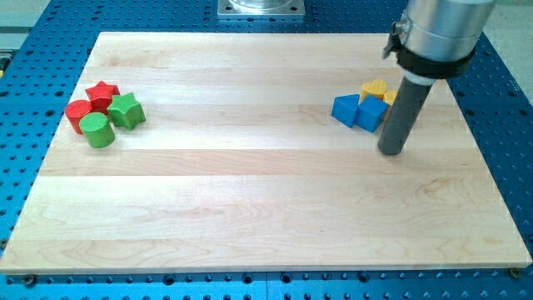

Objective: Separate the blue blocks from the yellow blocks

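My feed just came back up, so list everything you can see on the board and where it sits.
red star block: 1, red, view's left, top of the cluster
red cylinder block: 1, red, leftmost of that cluster
green star block: 1, green, right side of that cluster
green cylinder block: 1, green, bottom of that cluster
blue blocks: 2, blue, view's right, side by side
yellow blocks: 2, yellow, behind the blue pair, one partly hidden by the rod
wooden board: 1, light wood, centre
my tip: 1, dark, just right of and below the blue blocks

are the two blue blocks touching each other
Touching. The camera view shows the blue triangular block and the blue cube pressed side to side with no board showing between them. My tip sits just right of the cube.
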### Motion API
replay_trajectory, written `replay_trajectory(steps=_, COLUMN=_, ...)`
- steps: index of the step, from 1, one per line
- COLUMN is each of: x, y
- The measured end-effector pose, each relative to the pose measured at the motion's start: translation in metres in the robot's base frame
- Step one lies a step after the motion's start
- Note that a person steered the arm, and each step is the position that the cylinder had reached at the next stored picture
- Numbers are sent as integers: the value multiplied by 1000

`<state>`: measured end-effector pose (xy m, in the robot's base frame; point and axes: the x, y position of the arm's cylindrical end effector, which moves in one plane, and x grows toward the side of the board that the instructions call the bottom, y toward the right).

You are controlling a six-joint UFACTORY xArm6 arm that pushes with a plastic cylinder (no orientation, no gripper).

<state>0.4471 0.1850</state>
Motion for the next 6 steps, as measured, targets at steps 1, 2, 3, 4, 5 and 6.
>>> replay_trajectory(steps=1, x=-18, y=18)
replay_trajectory(steps=2, x=-24, y=-40)
replay_trajectory(steps=3, x=-44, y=-82)
replay_trajectory(steps=4, x=-88, y=-83)
replay_trajectory(steps=5, x=-80, y=-106)
replay_trajectory(steps=6, x=-21, y=-205)
